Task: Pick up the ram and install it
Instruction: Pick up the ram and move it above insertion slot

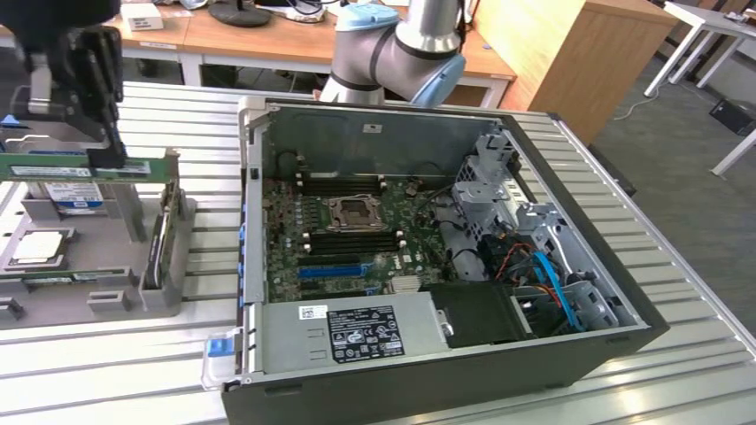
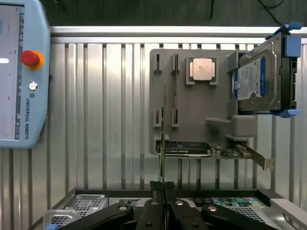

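Note:
The ram (image 1: 48,166) is a long green stick with a white label. It is held level and lifted above the grey parts holder (image 1: 106,292) at the exterior view's left. My gripper (image 1: 106,159) is shut on its upper edge near one end. In the wrist view the ram (image 2: 163,124) appears edge-on as a thin line running out from between the black fingers (image 2: 152,211) of my gripper (image 2: 163,189). The open computer case (image 1: 567,354) lies to the exterior view's right, with black empty memory slots (image 1: 343,188) on both sides of the CPU socket (image 1: 352,212).
The holder carries a hard drive (image 2: 256,79), a CPU chip (image 2: 201,69) and an expansion card (image 2: 187,149). A teach pendant (image 2: 21,72) lies on the slatted metal table (image 2: 105,105). The arm's elbow (image 1: 408,53) rises behind the case. A blue slot (image 1: 331,268) sits on the motherboard.

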`<action>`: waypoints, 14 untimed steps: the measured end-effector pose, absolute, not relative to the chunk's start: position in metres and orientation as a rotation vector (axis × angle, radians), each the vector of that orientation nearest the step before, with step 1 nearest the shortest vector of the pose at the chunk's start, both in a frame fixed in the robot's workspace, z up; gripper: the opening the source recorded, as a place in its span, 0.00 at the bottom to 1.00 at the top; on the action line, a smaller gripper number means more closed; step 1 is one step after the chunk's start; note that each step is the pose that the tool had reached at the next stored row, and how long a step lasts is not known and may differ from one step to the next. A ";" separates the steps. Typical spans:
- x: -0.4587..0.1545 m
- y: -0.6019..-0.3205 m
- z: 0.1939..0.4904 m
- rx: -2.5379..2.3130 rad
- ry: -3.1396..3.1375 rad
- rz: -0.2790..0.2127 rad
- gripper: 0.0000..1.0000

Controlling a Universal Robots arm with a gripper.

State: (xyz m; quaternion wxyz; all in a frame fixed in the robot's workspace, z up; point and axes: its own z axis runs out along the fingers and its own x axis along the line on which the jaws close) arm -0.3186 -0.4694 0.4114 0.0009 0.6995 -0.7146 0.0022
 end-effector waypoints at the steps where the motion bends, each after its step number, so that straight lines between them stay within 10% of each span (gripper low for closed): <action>1: -0.314 -0.469 0.411 2.196 -2.244 0.007 0.12; 14: -0.260 -0.469 0.411 2.196 -2.244 0.007 0.12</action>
